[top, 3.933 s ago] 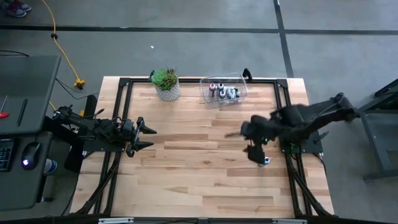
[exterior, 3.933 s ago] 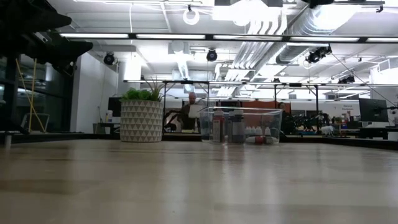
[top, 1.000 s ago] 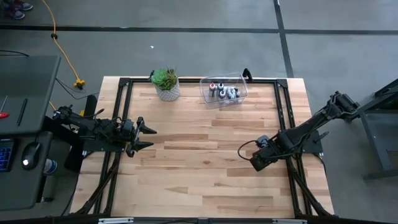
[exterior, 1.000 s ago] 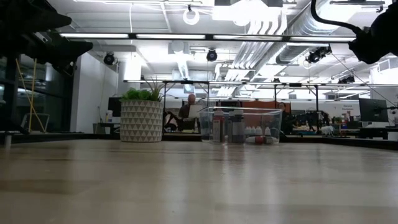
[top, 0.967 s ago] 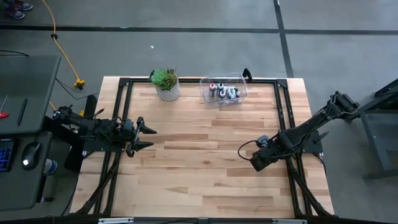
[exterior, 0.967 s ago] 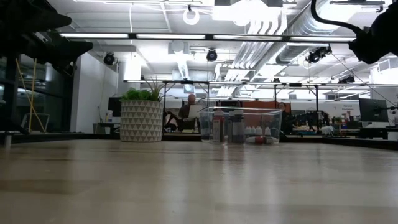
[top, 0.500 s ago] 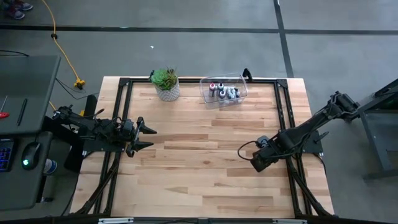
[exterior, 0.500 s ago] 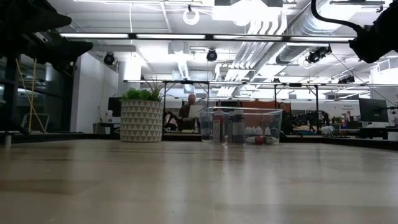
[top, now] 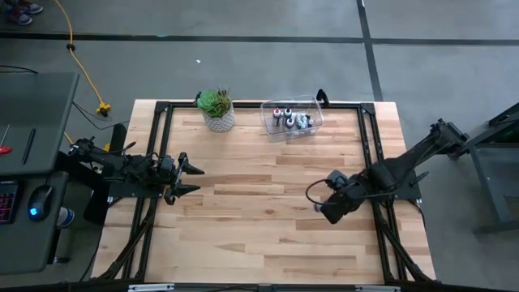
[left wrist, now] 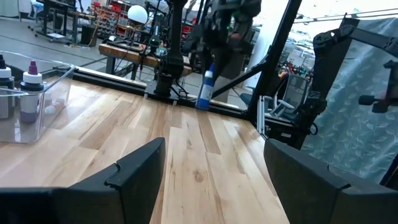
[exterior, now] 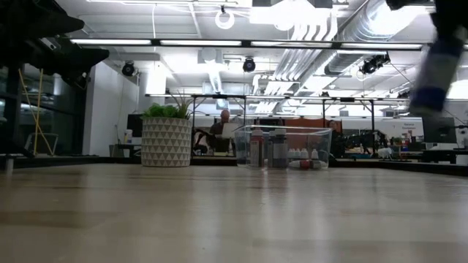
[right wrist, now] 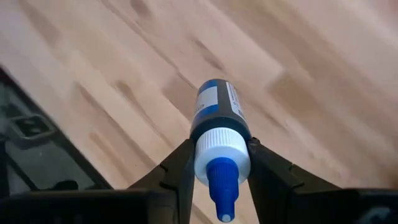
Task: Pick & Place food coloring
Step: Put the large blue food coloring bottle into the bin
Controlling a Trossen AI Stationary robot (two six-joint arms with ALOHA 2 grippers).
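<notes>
A small food coloring bottle (right wrist: 217, 109), with a blue label, white collar and blue tip, hangs in my right gripper (right wrist: 220, 147), which is shut on it above the table's right half (top: 323, 208). It also shows in the low view as a blurred bottle (exterior: 436, 67) and, from the left wrist, as a bottle (left wrist: 206, 87) under the dark arm. More food coloring bottles (top: 292, 119) stand in the clear bin (top: 311, 105) at the far edge. My left gripper (top: 191, 178) waits open at the table's left. My right gripper pinches the bottle at its white collar (right wrist: 219, 155) between the two fingers (right wrist: 180, 167), one on each side. The fingers come steeply from above. The bottle is lifted clear of the table, tip toward the wrist and base toward the wood, somewhat tilted.
A green potted plant (top: 216, 109) stands at the far edge, left of the bin. A black frame rail (top: 381, 186) runs along the table's right side near my right arm. Bare wood (top: 259, 211) lies between the two arms.
My right gripper has gone up from the table with the bottle and has rolled at the wrist. The bottle, out of the low view before, now shows high at its right side, clear of the table.
</notes>
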